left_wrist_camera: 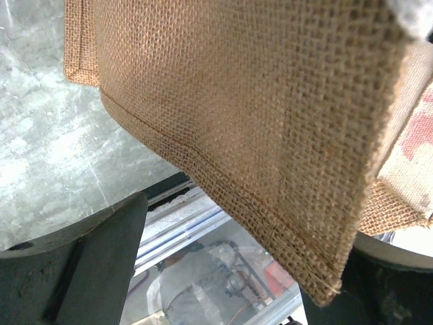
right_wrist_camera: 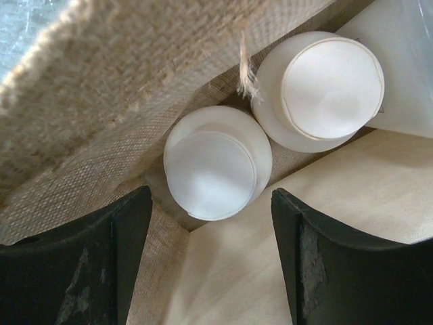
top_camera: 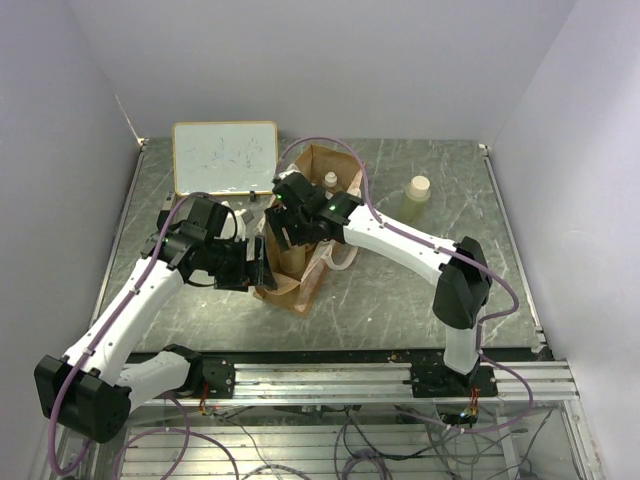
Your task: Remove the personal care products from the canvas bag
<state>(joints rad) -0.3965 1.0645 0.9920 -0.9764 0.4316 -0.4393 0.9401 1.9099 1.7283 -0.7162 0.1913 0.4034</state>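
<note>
The tan canvas bag (top_camera: 285,285) stands mid-table, its mouth facing up. My right gripper (top_camera: 290,218) is open inside the mouth. In the right wrist view it (right_wrist_camera: 211,203) hangs just above a cream round-capped bottle (right_wrist_camera: 216,162), one finger on each side, not touching. A second cream cap (right_wrist_camera: 325,88) and a white bottle (right_wrist_camera: 406,54) lie beside it. A beige bottle (top_camera: 415,196) stands on the table to the right. A white-topped bottle (top_camera: 330,180) shows at the bag's far end. My left gripper (top_camera: 255,270) is open against the bag's left side (left_wrist_camera: 257,101).
A framed whiteboard (top_camera: 225,157) leans at the back left. The bag's cream handles (top_camera: 335,255) hang on its right side. A pale flat lining (right_wrist_camera: 257,271) fills the bag under my right gripper. The metal rail (top_camera: 330,378) runs along the near edge.
</note>
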